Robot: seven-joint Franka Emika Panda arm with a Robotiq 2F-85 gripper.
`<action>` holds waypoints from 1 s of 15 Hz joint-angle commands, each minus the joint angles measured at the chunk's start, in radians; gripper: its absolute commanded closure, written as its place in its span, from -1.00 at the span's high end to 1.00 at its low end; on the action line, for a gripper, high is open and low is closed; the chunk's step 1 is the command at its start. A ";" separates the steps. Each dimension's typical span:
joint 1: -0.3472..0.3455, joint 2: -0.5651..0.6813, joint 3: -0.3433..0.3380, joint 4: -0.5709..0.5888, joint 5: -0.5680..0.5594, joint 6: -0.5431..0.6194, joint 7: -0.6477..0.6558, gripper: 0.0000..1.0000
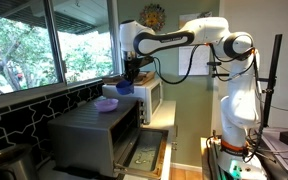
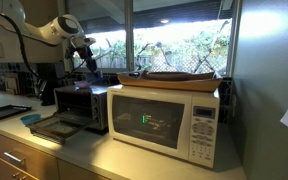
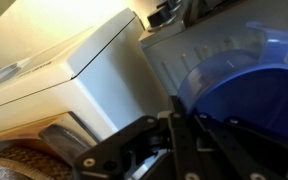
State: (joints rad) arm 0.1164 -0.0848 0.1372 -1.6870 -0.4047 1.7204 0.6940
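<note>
My gripper hangs over the back of the grey toaster oven, next to the white microwave. Its fingers are pressed together on the rim of a blue bowl, which fills the right of the wrist view. In an exterior view the blue bowl sits just under the gripper, above the oven's top. A smaller purple bowl rests on the oven's top a little nearer the front. From the kitchen side, the gripper is small and the bowl is hard to make out.
The toaster oven's door hangs open towards the counter, also shown as the door. A flat wicker tray lies on the microwave. Windows run along the wall behind. A dark tray lies on the counter.
</note>
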 commanded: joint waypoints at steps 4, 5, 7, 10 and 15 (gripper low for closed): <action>-0.030 0.015 -0.030 -0.011 0.144 0.069 0.000 -0.97; -0.033 0.018 -0.035 -0.015 0.158 0.083 -0.001 -0.97; -0.039 0.024 -0.042 -0.021 0.182 0.106 -0.002 -0.97; -0.046 0.033 -0.052 -0.031 0.213 0.138 -0.003 -0.97; -0.054 0.047 -0.067 -0.049 0.244 0.135 0.001 -0.97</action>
State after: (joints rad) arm 0.0739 -0.0332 0.0778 -1.7066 -0.2000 1.8481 0.6940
